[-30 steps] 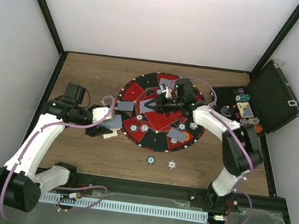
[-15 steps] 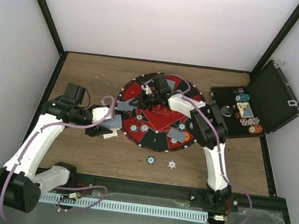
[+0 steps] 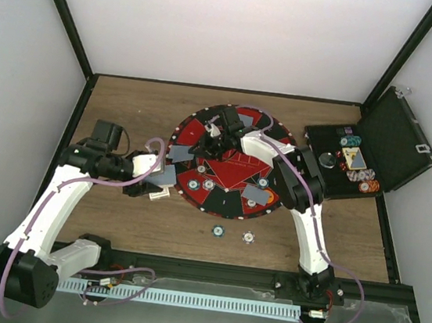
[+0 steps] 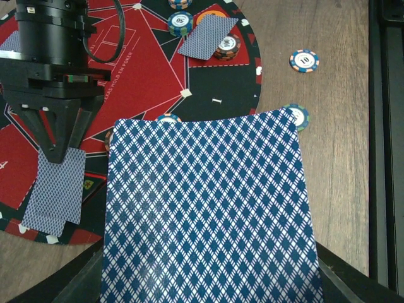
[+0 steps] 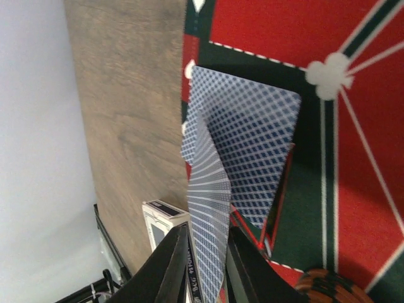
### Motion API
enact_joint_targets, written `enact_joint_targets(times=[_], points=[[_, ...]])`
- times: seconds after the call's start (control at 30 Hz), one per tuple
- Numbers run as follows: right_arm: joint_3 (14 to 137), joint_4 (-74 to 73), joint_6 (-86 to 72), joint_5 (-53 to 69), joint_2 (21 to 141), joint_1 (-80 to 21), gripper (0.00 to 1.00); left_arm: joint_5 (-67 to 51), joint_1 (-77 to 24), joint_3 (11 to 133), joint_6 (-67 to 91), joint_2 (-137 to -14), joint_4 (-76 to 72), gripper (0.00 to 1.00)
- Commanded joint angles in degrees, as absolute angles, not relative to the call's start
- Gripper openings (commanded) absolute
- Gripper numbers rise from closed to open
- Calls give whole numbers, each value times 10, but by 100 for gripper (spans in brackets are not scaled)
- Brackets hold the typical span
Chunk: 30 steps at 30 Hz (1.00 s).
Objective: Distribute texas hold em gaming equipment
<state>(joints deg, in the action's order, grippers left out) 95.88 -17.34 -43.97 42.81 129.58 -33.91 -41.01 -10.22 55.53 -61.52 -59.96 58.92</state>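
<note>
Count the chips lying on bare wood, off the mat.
2: a teal chip and a white chip, side by side just near of the mat. Others may be hidden.

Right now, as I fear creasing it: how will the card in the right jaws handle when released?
The held card bows sideways between the right jaws, so it is probably thin and flexible. Held roughly upright over the mat, it will probably topple flat.
</note>
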Motion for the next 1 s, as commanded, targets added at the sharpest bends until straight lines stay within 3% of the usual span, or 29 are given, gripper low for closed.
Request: enact_joint_targets(times=[0.0, 0.07, 0.13, 0.27, 0.43, 0.57, 0.7, 0.97], points=[[963, -224, -410, 391, 1261, -336, 18, -426, -101, 570, -618, -588, 590, 7], [962, -240, -400, 372, 1250, -334, 19, -425, -101, 568, -618, -587, 590, 7], [955, -252, -392, 351, 1232, -334, 29, -425, -101, 568, -619, -586, 591, 7], [925, -260, -382, 323, 1186, -334, 35, -426, -101, 567, -620, -586, 592, 7], [885, -276, -368, 300, 1121, -335, 53, -427, -101, 567, -621, -586, 593, 7], [792, -211, -394, 338, 1039, -335, 64, -427, -101, 565, -621, -586, 592, 7], [707, -113, -444, 401, 953, -345, 81, -429, -101, 564, -622, -589, 591, 7], [649, -24, -511, 435, 886, -406, 86, -427, -101, 562, -622, -592, 585, 8]])
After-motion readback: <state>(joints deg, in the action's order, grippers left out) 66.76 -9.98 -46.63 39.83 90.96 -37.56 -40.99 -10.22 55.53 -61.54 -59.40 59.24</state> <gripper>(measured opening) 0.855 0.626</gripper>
